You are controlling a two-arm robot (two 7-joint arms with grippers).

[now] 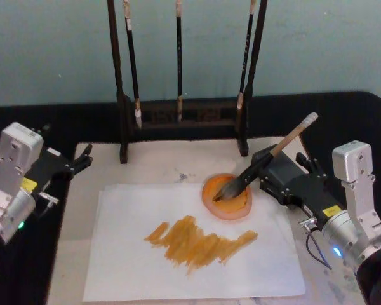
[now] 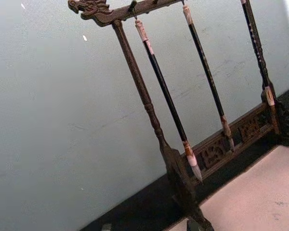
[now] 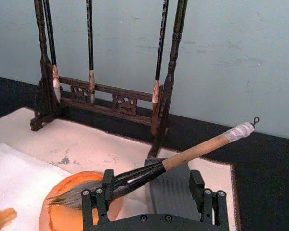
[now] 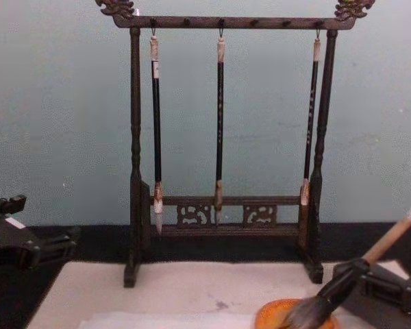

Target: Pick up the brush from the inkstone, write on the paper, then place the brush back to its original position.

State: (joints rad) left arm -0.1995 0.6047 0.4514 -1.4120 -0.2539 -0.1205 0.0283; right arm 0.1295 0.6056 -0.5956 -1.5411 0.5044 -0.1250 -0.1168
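Pale blue-green wall (image 4: 55, 123) at the back, with a black table (image 1: 343, 114) in front of it. On the table is a cream mat (image 1: 159, 162) with a faint grey smudge near its middle. Standing along the far edge of the mat is a dark carved wooden rack (image 4: 226, 22), and three thin black brushes (image 4: 220, 123) hang from its top bar, tips down.

On the near part of the mat sits the paper (image 1: 133, 254), a plain white sheet with a wide patch of orange strokes (image 1: 200, 241) across its middle. At the sheet's far right corner is the inkstone (image 1: 227, 197), a round orange dish that overlaps the paper's edge.

The brush (image 1: 267, 160) lies tilted, its bushy grey bristles down in the orange dish and its tan handle rising away to the far right, white end up. Its black lower shaft leans on a dark block just right of the dish.

The right gripper (image 3: 149, 190) is right there at the brush, fingers spread wide with the shaft lying just beyond their tips, not squeezing it. The left gripper (image 1: 81, 159) is parked at the left edge of the mat, well away from the paper, and its fingers are apart.
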